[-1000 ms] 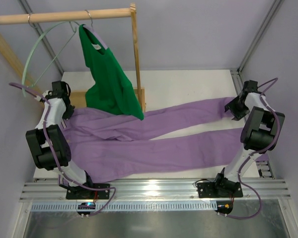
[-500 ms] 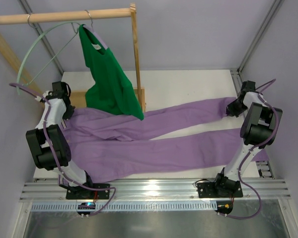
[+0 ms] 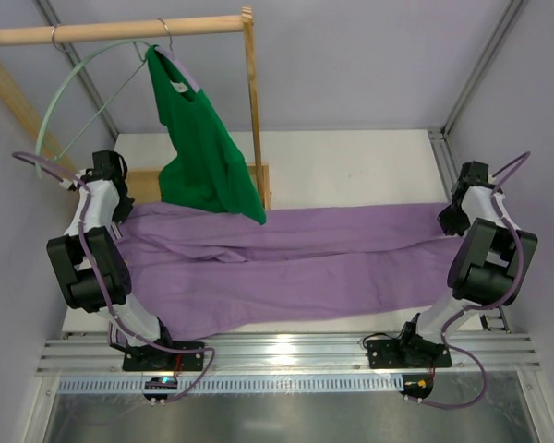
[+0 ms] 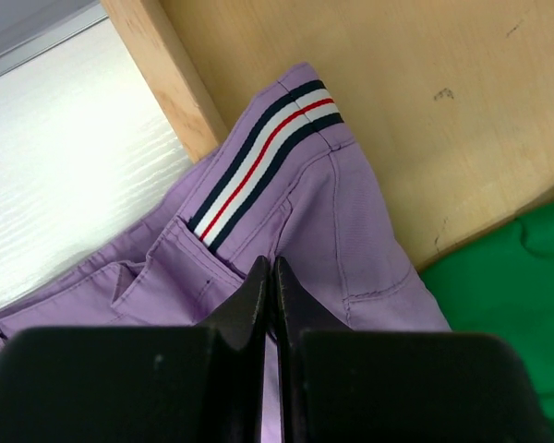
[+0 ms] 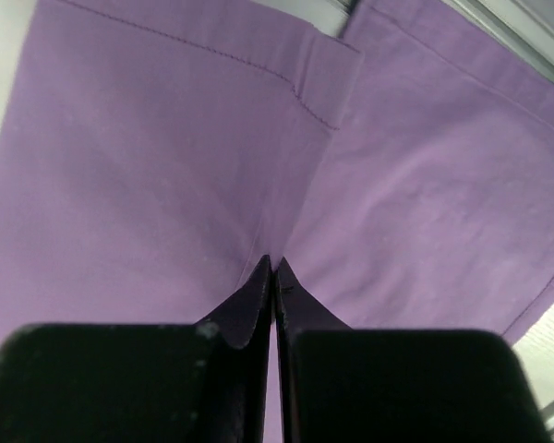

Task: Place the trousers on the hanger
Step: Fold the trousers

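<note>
Two closed pinches hold the long lilac-purple soft fabric trousers [image 3: 295, 263], which lie stretched flat between the jaws. The left gripper [image 4: 272, 268] nips cloth just below the striped waistband [image 4: 258, 152], and the right gripper [image 5: 273, 268] a fold near the leg hems. The step in hand is laying one trouser leg by the other. Next, I judge, both must let go; the trousers are still to go on the thin pale mint-green hanger [image 3: 63, 92], hanging above and beyond the left jaws. Its lower end shows in front of the arm's cable, and the left tips perhaps hold only a thin fold.

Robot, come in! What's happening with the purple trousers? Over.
Both shut on trousers: left gripper at waist, right gripper at leg ends. Trousers flat on table, hanger bare on rail. Beside it hangs green top.
</note>
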